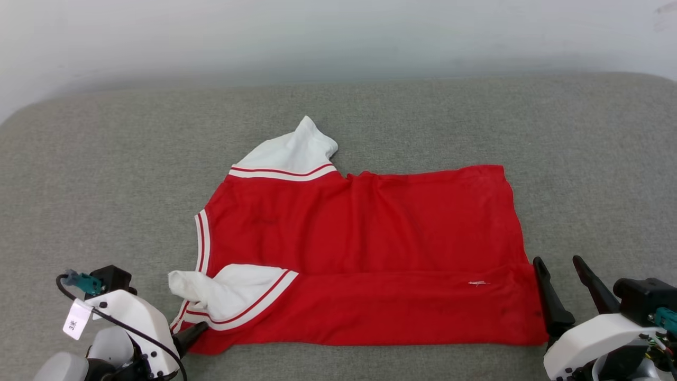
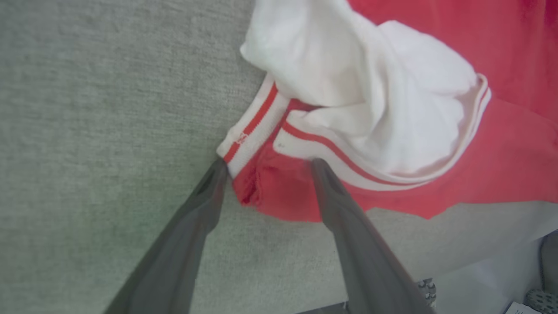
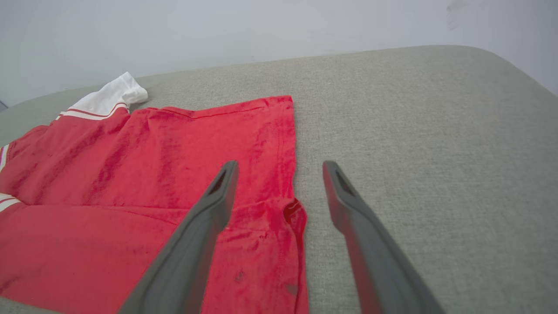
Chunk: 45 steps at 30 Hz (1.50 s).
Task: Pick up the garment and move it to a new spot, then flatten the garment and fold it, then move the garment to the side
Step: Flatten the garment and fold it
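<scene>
My left pincer (image 2: 269,168) is released, its two fingers spread wide. The near left corner of the garment (image 1: 370,238) lies between the tips. One tip is at the striped trim (image 2: 250,128); the other is over red cloth, just below the near sleeve (image 2: 370,87), which shows its white inside. My right pincer (image 3: 280,165) is released too. One of its fingers is over the right hem of the garment and the other is over the bare table (image 1: 582,159). These fingers do not touch the cloth. The garment lies spread in the middle of the grey table, neck to my left, with its near edge folded over itself as a band. The far sleeve (image 1: 293,153), also white, sticks out at the far left.
</scene>
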Available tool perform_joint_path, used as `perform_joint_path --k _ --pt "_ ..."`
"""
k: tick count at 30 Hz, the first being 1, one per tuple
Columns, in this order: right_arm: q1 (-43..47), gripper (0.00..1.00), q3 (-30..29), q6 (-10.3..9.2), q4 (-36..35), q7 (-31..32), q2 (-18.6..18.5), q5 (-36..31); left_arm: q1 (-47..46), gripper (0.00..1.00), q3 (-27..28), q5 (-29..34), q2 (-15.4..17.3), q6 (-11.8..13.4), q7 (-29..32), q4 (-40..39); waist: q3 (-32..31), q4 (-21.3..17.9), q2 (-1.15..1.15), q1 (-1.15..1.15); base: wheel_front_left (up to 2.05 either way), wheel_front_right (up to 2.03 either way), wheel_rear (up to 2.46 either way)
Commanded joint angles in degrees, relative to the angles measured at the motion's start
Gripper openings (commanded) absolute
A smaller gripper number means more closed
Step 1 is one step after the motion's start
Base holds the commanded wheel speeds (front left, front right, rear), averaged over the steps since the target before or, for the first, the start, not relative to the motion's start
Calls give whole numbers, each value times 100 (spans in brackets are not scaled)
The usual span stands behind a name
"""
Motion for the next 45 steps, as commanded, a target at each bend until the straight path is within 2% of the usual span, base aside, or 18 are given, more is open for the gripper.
perform_joint_path --k 1,3,4,5,9,14,21,27,35,36,38,45 --pt "-104 100 7 -5 -19 16 27 15 60 100 -38 -33 -37 -4 33 58 56 -57 0 0 0 0 0" --pt "-107 100 -13 -5 -10 34 32 49 85 100 -129 -77 -108 -35 131 218 100 -100 0 0 0 0 0" --pt "-104 100 -62 -5 -1 101 27 93 109 27 -260 -156 -276 -111 208 389 141 -134 0 0 0 0 0" --pt "-91 100 -92 -5 3 163 20 121 115 0 -295 -172 -319 -150 218 422 151 -138 0 0 0 0 0" --pt "-14 100 -184 -5 -14 605 -74 327 72 0 -307 -154 -334 -258 91 456 138 -123 0 0 0 0 0" --pt "129 100 -334 -5 -130 1722 -258 613 -8 0 -208 37 -150 -312 -198 208 22 -64 0 0 0 0 0" --pt "112 100 -206 -5 -400 3229 -453 771 21 0 -80 312 77 -160 -486 -474 34 20 0 0 0 0 0" --pt "-180 100 130 -5 -149 3613 -543 777 11 0 -80 430 140 -16 -478 -953 281 110 0 0 0 0 0" --pt "-481 100 676 -2 798 3912 -512 987 -34 0 -145 398 37 -32 -529 -1014 521 197 0 0 0 0 0" --pt "-480 45 724 6 881 3977 -491 1057 -36 0 -150 380 21 -46 -532 -998 532 201 0 0 0 0 0" --pt "-525 0 759 6 938 3997 -512 1102 -41 0 -157 361 -1 -62 -554 -974 551 207 0 0 0 0 0" --pt "-695 0 683 -4 669 3813 -792 1198 -8 0 -114 431 9 -164 -815 -962 387 208 0 0 0 0 0"
